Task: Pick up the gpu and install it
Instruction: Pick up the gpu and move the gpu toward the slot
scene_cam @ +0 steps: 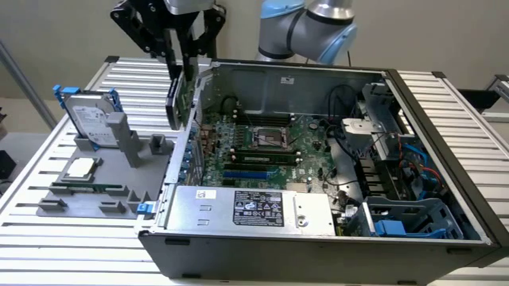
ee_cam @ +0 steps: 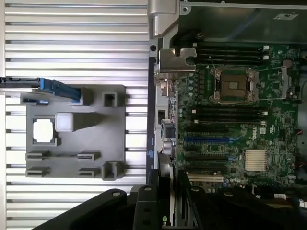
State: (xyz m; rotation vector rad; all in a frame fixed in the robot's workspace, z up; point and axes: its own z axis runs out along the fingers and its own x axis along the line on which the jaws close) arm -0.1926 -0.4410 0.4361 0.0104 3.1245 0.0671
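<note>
Exterior view: upper left of frame, tool [scene_cam: 183, 59] clamped on the top edge of the gpu [scene_cam: 180, 98]. Card held upright and edge-on, hanging over the wall of the open pc case [scene_cam: 318, 262] on the exterior view's left, clear of the motherboard [scene_cam: 270, 149]. Lower left of frame: grey fixture [scene_cam: 87, 199] on bench [scene_cam: 47, 238], hard drive [scene_cam: 86, 116] standing in it, cpu chip [scene_cam: 82, 168] lying flat. Wrist view: looking down along the card. gpu [ee_cam: 175, 60] edge-on, silver bracket at the case wall, between grey fixture [ee_cam: 96, 139] and motherboard [ee_cam: 273, 139]. Tool [ee_cam: 165, 196] pinching it from both sides. Expansion slots [ee_cam: 211, 140] just beside the card line, not under it. Judged step: carrying the card toward a slot. To do it well: keep card plumb, connector edge parallel to slot, bracket toward the rear opening, no clipping the case wall.
</note>
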